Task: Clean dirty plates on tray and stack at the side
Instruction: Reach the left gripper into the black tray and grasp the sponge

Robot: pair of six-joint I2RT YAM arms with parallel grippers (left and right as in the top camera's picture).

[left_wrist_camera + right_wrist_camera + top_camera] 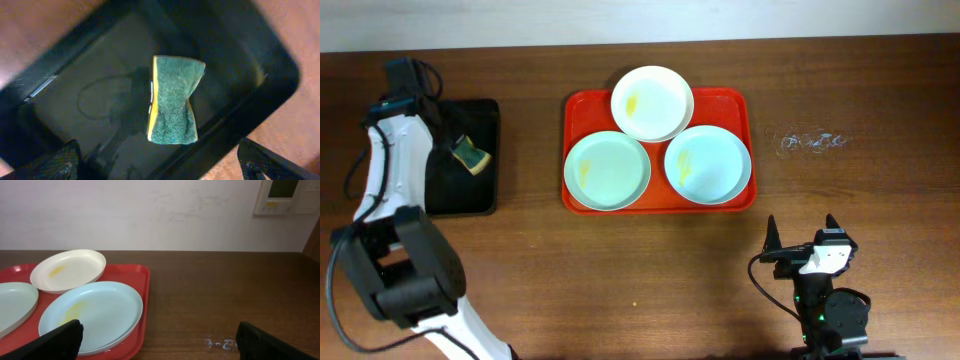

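A red-orange tray [657, 205] holds three plates. A white plate [652, 102] with a yellow smear sits at the back and also shows in the right wrist view [68, 270]. A mint plate [607, 170] sits front left, another mint plate [708, 164] front right, both smeared yellow; the right one shows at the lower left of the right wrist view [92, 316]. My left gripper [160, 167] is open above a green and yellow sponge [172, 99], not touching it. My right gripper [801, 236] is open and empty, near the table's front edge, apart from the tray [145, 287].
The sponge [472, 154] lies in a small black tray [480, 195] at the left; its rim shows in the left wrist view [280, 65]. A whitish smudge [812, 142] marks the table right of the red tray.
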